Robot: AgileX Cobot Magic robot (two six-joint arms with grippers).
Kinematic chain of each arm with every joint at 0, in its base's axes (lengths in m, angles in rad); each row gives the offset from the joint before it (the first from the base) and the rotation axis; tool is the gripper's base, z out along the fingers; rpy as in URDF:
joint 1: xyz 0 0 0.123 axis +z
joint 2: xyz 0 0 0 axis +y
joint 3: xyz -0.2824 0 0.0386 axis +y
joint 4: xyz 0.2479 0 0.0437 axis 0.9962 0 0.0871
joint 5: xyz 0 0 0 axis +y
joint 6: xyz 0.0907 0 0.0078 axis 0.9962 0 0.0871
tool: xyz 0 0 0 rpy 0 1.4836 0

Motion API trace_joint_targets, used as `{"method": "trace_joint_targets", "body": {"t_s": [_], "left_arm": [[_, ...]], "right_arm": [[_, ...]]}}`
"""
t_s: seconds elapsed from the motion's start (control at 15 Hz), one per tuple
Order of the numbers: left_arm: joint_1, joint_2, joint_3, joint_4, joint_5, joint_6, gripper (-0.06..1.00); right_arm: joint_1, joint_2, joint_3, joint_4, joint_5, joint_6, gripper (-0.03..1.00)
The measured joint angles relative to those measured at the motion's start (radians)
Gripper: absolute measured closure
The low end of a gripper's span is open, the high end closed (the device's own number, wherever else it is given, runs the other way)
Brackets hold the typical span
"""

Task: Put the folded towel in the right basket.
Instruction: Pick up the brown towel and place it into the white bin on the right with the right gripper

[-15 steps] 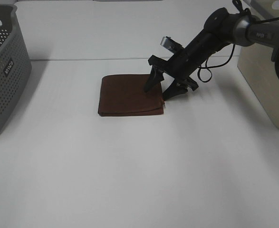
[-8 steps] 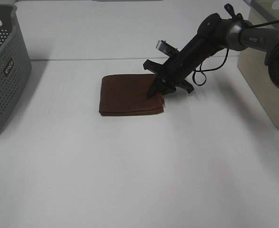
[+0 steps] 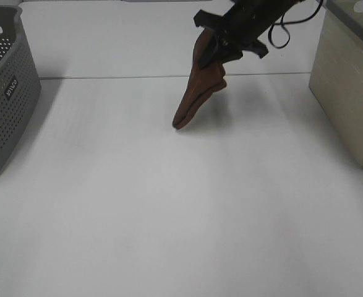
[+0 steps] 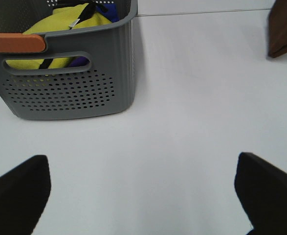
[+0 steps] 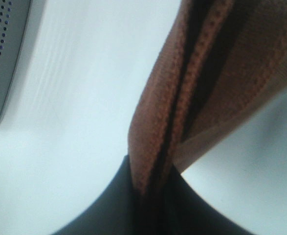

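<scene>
The towel [image 3: 196, 93] hangs pinched in the closed right gripper [image 3: 211, 52], so only the carry to the right basket [image 3: 348, 105] remains; the left gripper [image 4: 143, 196] gapes empty

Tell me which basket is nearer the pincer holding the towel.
The smooth beige basket at the right edge; the right pincer, gripping the brown towel, hangs far closer to it than to the perforated grey basket.

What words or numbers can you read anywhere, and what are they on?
Label on the grey basket: white letters on a dark tag, too small and tilted to read.
No writing shows on the towel or the beige basket.
</scene>
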Motion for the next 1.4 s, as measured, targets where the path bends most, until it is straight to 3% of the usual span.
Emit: {"method": "trace_joint_targets", "body": {"t_s": [0.07, 0.13, 0.2, 0.4, 0.6, 0.67, 1.0, 1.13, 1.4], "left_arm": [[0.000, 0.000, 0.000, 0.000, 0.000, 0.000, -0.03], [0.000, 0.000, 0.000, 0.000, 0.000, 0.000, -0.03], [0.000, 0.000, 0.000, 0.000, 0.000, 0.000, -0.03], [0.000, 0.000, 0.000, 0.000, 0.000, 0.000, -0.03], [0.000, 0.000, 0.000, 0.000, 0.000, 0.000, -0.03], [0.000, 0.000, 0.000, 0.000, 0.000, 0.000, -0.03], [0.000, 0.000, 0.000, 0.000, 0.000, 0.000, -0.03], [0.000, 0.000, 0.000, 0.000, 0.000, 0.000, -0.03], [0.000, 0.000, 0.000, 0.000, 0.000, 0.000, -0.03]], "right_arm": [[0.000, -0.096, 0.000, -0.071, 0.019, -0.001, 0.89], [0.000, -0.096, 0.000, -0.071, 0.019, -0.001, 0.89], [0.000, -0.193, 0.000, -0.197, 0.024, 0.020, 0.89], [-0.025, -0.319, 0.000, -0.361, 0.037, 0.071, 0.89], [-0.129, -0.397, 0.000, -0.376, 0.081, 0.086, 0.89], [-0.210, -0.435, 0.000, -0.381, 0.093, 0.090, 0.89], [-0.438, -0.506, 0.000, -0.386, 0.097, 0.113, 0.89], [-0.490, -0.506, 0.017, -0.394, 0.098, 0.113, 0.89], [-0.497, -0.422, 0.070, -0.435, 0.099, 0.114, 0.89]]}}
